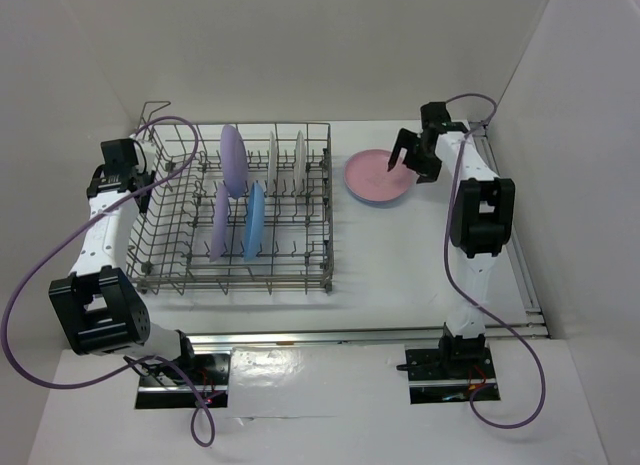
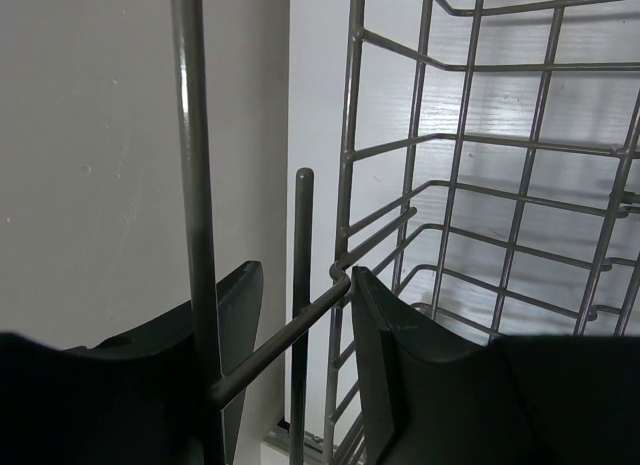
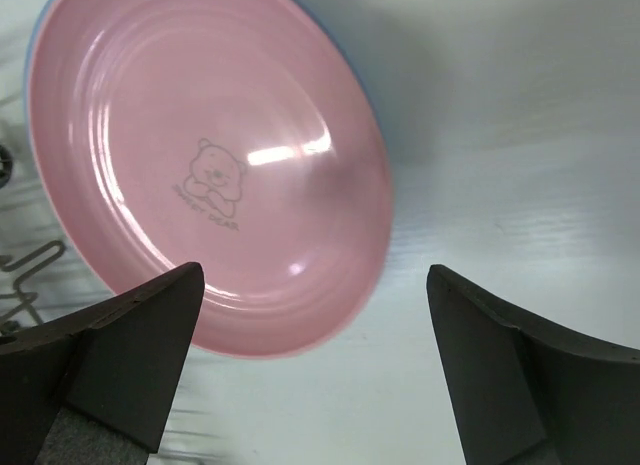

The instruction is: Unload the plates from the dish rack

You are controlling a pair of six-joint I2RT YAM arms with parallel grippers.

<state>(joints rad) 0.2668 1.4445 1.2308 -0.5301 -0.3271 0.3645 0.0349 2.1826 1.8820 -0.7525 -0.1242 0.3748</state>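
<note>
Open table point(image 1: 400, 265) lies right of the dish rack point(image 1: 240, 280) around the pink plate point(image 1: 372, 180), while inside the rack the upright plates point(image 1: 254, 220) leave narrow gaps, and wires of its left wall cross between the spread fingers of the left gripper point(image 2: 305, 285).

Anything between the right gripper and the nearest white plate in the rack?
Only the right wire wall of the dish rack stands between the right gripper and that white plate; the rack's top is open. The pink plate lies flat below the gripper.
</note>
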